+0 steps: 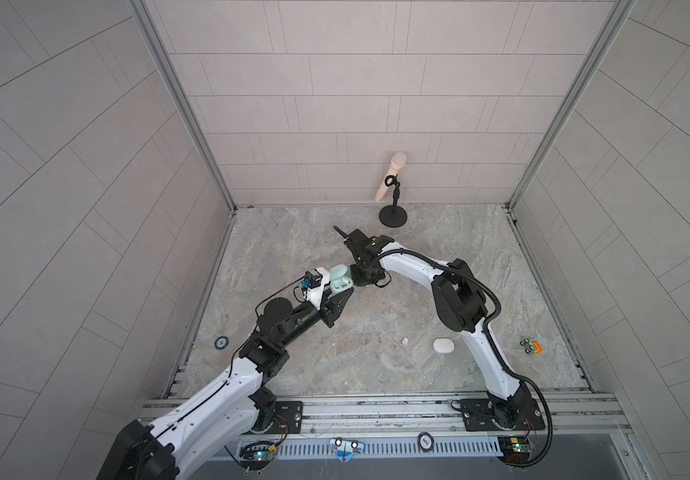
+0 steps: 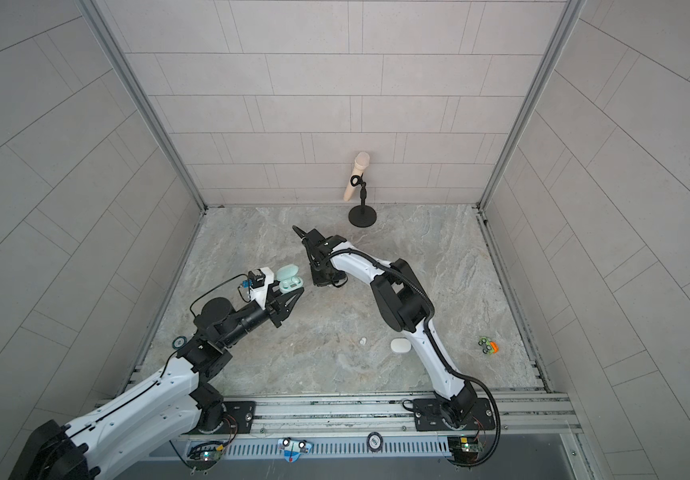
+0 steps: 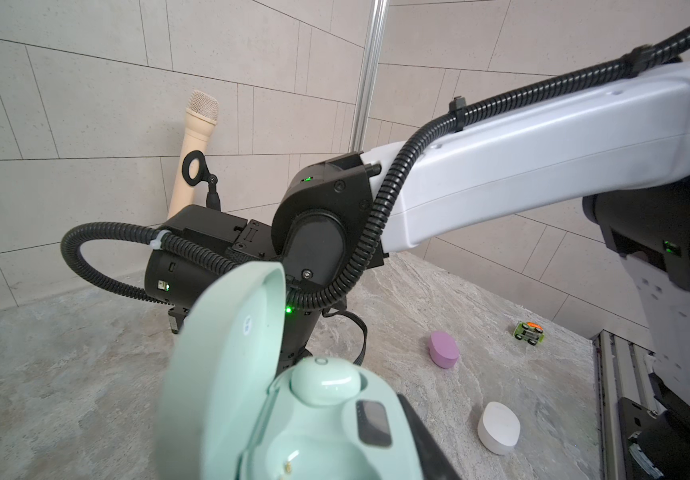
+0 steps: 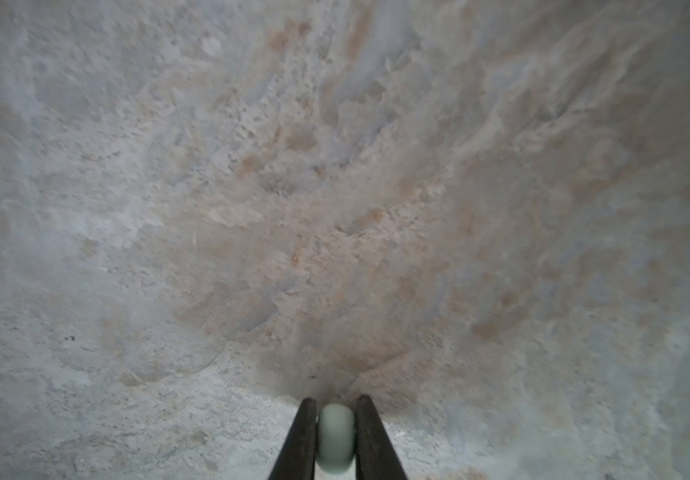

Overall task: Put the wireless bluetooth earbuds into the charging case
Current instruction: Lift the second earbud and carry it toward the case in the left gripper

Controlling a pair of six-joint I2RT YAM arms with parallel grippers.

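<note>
The right end effector (image 4: 336,409) is narrow, pinching a mint bud (image 4: 335,440) between its fingertips close to the surface (image 4: 335,208). Whether the bud has cleared the surface cannot be told. The left end effector (image 1: 342,291) is clamped on the mint case (image 3: 252,415) and holds it off the surface beside the right wrist, with the lid (image 3: 227,353) open. One socket holds a seated bud (image 3: 324,380). The other socket (image 3: 293,453) is empty.

Probable faults from here:

- Ejection: the bud is small, smooth and rounded. An off-centre pinch could squirt it out during transfer.
- Misalignment: the bud's orientation in the jaws is not visible. If turned wrongly, it will sit proud of the socket.
- Lid strike: the raised lid flanks the approach path. Contact could close it or twist the case.
- Case slip: insertion force could push the case through the left grip.
</note>
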